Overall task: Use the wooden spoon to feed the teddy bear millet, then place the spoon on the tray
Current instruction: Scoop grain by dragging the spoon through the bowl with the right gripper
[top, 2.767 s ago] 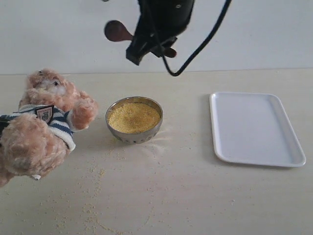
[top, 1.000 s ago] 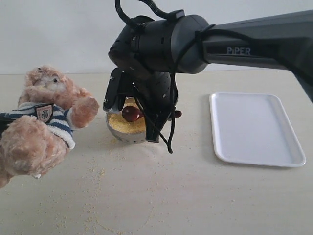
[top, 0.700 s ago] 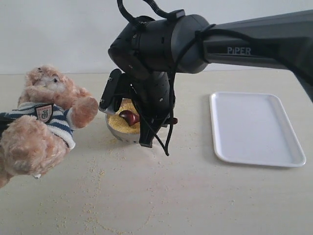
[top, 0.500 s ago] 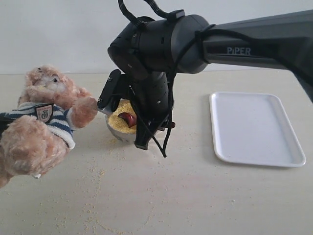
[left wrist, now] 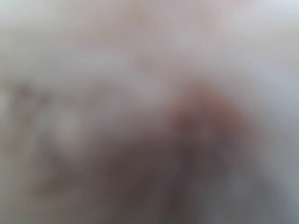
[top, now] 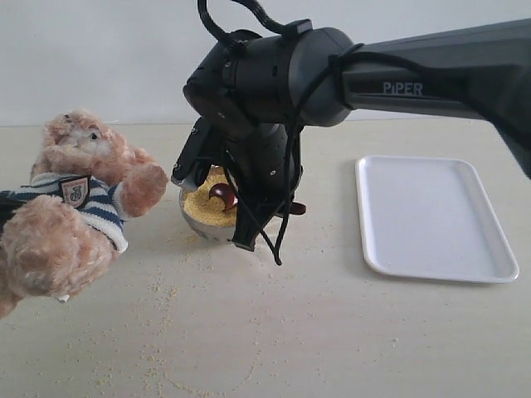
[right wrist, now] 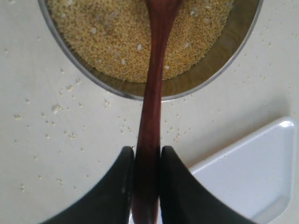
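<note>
Item, my right gripper (right wrist: pixel 147 156): fingers pinching the handle of the wooden spoon (right wrist: pixel 154 88), which runs straight out from me, its bowl end over the millet (right wrist: pixel 103 42) in the steel bowl (right wrist: pixel 229 56). Item, tray (right wrist: pixel 252 172): just beside my fingers, apart from the bowl; the teddy bear (top: pixel 75 207) sits on the bowl's other side. Item, my left gripper: view wholly blurred, so I cannot tell its state.

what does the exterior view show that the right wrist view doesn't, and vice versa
Only exterior: the fluffy light-brown teddy bear in a striped shirt, and the black arm. Only right wrist: the right gripper pinching the handle of the slim dark reddish-brown wooden spoon. Both: that spoon, yellow millet in a round steel bowl, the flat white tray.
</note>
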`<action>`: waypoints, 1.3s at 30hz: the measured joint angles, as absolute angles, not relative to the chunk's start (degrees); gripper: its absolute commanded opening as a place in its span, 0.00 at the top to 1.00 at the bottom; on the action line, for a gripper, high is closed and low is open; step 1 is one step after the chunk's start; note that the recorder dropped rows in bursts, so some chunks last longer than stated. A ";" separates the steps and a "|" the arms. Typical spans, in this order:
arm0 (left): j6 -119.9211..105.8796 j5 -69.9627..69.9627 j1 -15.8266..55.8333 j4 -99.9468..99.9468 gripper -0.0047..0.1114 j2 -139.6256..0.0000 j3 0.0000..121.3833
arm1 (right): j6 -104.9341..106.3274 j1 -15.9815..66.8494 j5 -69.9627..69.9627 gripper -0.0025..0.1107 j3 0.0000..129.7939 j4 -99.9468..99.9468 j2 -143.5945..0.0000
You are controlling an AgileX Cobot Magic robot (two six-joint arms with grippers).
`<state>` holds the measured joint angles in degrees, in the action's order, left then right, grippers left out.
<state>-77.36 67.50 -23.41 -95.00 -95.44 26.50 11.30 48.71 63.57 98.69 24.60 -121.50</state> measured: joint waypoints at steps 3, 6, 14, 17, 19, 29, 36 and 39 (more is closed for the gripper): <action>-77.36 67.50 -23.41 -95.00 0.92 -95.44 26.50 | 11.05 48.71 63.57 0.98 98.69 24.60 -121.50; -77.36 67.50 -23.41 -95.00 0.92 -95.44 26.50 | 10.94 48.71 63.67 0.98 98.69 24.69 -121.50; -77.36 67.50 -23.41 -95.10 0.92 -95.44 26.50 | 10.38 48.71 63.67 0.98 98.69 24.69 -121.50; -77.36 67.50 -23.41 -95.23 0.92 -95.44 26.50 | 10.08 48.71 64.20 0.98 98.69 24.69 -121.50; -77.36 67.50 -23.41 -95.32 0.92 -95.44 26.50 | 10.02 48.71 64.30 0.98 98.69 24.69 -121.50; -77.36 67.50 -23.41 -95.36 0.92 -95.44 26.50 | 9.88 48.71 64.05 0.98 98.69 20.14 -120.75; -77.36 67.50 -23.41 -95.36 0.92 -95.44 26.50 | 9.80 48.71 63.42 0.98 98.69 20.01 -118.11; -77.36 67.50 -23.41 -95.36 0.92 -95.44 26.50 | 9.80 48.71 63.53 0.98 98.69 19.90 -117.99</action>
